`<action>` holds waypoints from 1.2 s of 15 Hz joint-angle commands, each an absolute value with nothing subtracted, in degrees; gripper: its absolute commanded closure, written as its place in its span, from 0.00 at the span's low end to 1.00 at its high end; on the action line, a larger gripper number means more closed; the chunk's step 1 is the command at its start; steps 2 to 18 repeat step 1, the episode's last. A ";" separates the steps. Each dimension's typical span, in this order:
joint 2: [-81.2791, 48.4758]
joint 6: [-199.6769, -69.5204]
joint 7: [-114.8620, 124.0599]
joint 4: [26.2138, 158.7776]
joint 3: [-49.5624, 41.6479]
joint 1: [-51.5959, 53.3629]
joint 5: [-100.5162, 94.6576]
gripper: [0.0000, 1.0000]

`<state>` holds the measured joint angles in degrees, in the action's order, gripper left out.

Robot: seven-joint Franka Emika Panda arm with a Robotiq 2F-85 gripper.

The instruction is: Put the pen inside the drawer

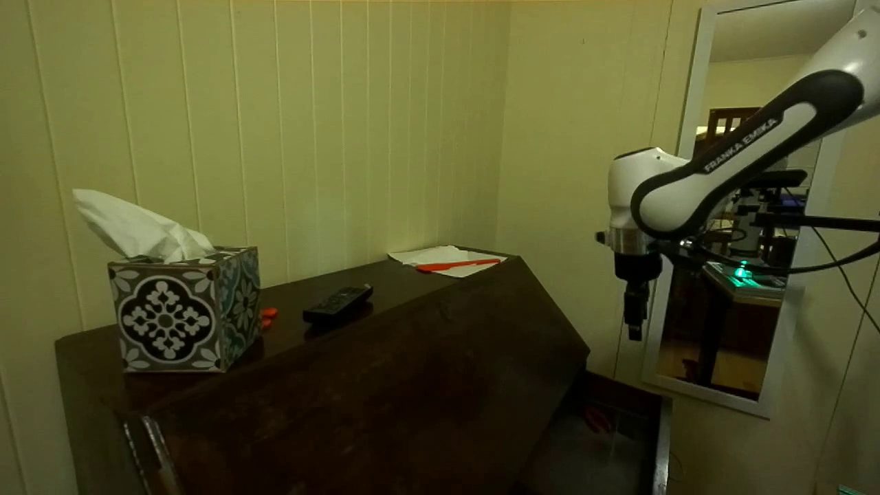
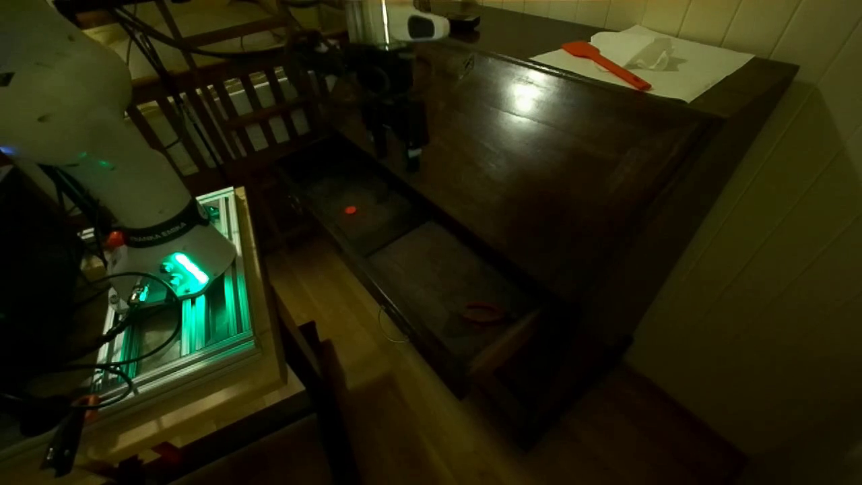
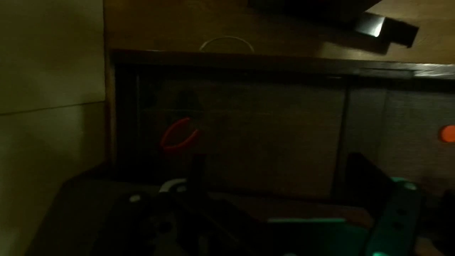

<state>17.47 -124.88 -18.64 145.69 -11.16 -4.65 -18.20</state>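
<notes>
The dark drawer stands pulled out below the sloped desk front, its rim showing in an exterior view. Its floor shows in an exterior view and in the wrist view. No pen can be made out in any view. My gripper points down above the drawer, close to the desk front, in both exterior views. In the dark wrist view its fingers stand wide apart with nothing seen between them. A red two-armed tool and a round orange piece lie in the drawer.
On the desk top are a patterned tissue box, a black remote, small red pieces, and white paper with a red spatula. A mirror leans behind the arm. A wooden chair stands past the drawer.
</notes>
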 commanded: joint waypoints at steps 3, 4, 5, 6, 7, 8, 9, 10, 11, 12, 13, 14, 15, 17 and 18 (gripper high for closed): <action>19.85 -122.01 -20.25 145.50 -9.34 -4.24 -16.28 0.00; 19.85 -122.01 -20.25 145.50 -9.34 -4.24 -16.28 0.00; 19.85 -122.01 -20.25 145.50 -9.34 -4.24 -16.28 0.00; 19.85 -122.01 -20.25 145.50 -9.34 -4.24 -16.28 0.00; 19.85 -122.01 -20.25 145.50 -9.34 -4.24 -16.28 0.00; 19.85 -122.01 -20.25 145.50 -9.34 -4.24 -16.28 0.00; 19.85 -122.01 -20.25 145.50 -9.34 -4.24 -16.28 0.00; 19.85 -122.01 -20.25 145.50 -9.34 -4.24 -16.28 0.00; 19.85 -122.01 -20.25 145.50 -9.34 -4.24 -16.28 0.00; 19.85 -122.01 -20.25 145.50 -9.34 -4.24 -16.28 0.00; 19.85 -122.01 -20.25 145.50 -9.34 -4.24 -16.28 0.00; 19.85 -122.01 -20.25 145.50 -9.34 -4.24 -16.28 0.00; 19.85 -122.01 -20.25 145.50 -9.34 -4.24 -16.28 0.00; 19.85 -122.01 -20.25 145.50 -9.34 -4.24 -16.28 0.00; 19.85 -122.01 -20.25 145.50 -9.34 -4.24 -16.28 0.00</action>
